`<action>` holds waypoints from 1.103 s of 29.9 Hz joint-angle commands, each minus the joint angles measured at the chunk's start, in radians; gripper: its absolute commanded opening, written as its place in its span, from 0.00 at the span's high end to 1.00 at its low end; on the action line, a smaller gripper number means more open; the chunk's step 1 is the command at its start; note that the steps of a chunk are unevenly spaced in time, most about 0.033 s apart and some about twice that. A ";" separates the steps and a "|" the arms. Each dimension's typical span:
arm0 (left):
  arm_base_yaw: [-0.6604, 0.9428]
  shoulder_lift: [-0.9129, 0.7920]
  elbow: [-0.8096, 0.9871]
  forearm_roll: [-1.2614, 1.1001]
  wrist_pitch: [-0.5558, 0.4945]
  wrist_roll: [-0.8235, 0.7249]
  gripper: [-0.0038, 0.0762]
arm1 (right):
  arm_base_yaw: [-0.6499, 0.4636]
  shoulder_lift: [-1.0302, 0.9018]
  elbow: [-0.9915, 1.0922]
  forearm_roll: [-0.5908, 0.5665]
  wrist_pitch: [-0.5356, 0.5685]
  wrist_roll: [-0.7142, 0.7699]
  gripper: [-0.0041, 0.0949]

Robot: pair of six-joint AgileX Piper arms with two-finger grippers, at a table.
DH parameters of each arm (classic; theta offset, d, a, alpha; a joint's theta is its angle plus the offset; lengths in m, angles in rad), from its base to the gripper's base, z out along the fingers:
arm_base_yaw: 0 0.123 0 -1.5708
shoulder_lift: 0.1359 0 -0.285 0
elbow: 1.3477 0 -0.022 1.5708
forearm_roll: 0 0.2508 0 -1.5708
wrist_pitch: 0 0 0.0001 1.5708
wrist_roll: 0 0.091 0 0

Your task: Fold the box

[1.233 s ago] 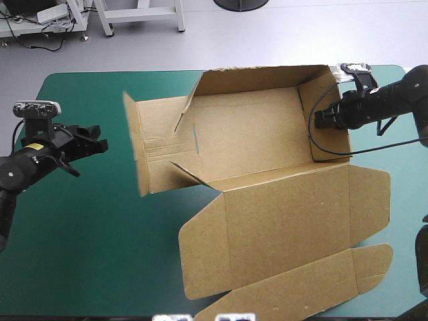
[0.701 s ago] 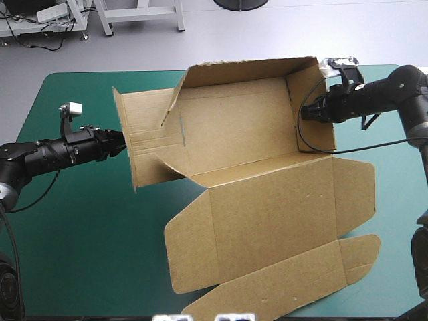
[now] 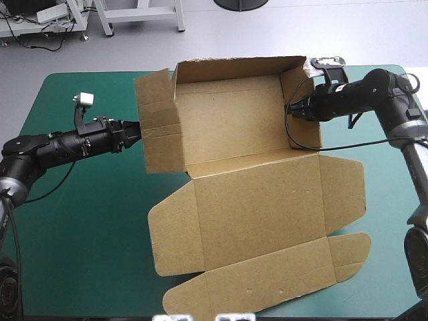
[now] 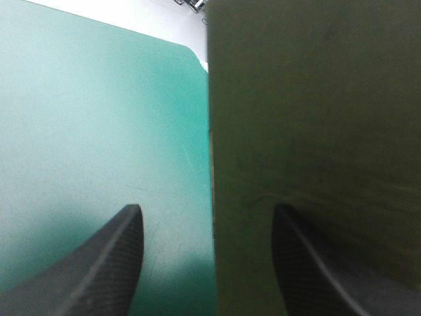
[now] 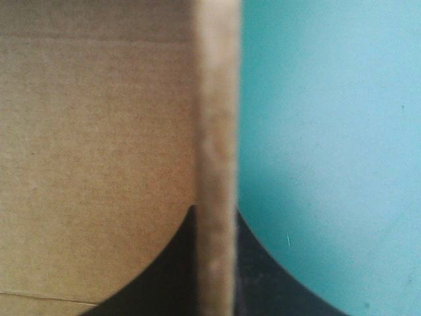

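Your box [image 3: 227, 120] sits at the far middle of the teal-green counter [image 3: 73, 227], walls raised and its lid [image 3: 267, 207] flat toward the near edge. Your right tool [image 3: 294, 110] pinches the right wall [image 3: 302, 137] (fingers nearly closed on the board). Your left tool [image 3: 137, 132] stands wide, with its fingertips against the left flap's [image 3: 160, 120] outer face.

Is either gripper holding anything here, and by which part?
The right gripper is shut on the box, pinching the edge of its right end wall. The left gripper is open, pushing the left flap from outside, not holding it.
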 commanded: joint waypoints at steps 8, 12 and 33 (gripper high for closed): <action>-0.010 -0.061 -0.126 -0.078 0.107 -0.069 0.39 | 0.021 -0.043 -0.031 0.044 -0.083 0.030 0.98; -0.039 -0.061 -0.126 -0.086 0.107 -0.069 0.35 | 0.036 -0.043 -0.031 0.023 -0.119 0.060 0.98; -0.153 -0.072 -0.227 0.116 -0.070 -0.156 0.35 | 0.145 -0.042 -0.031 -0.131 -0.192 0.225 0.98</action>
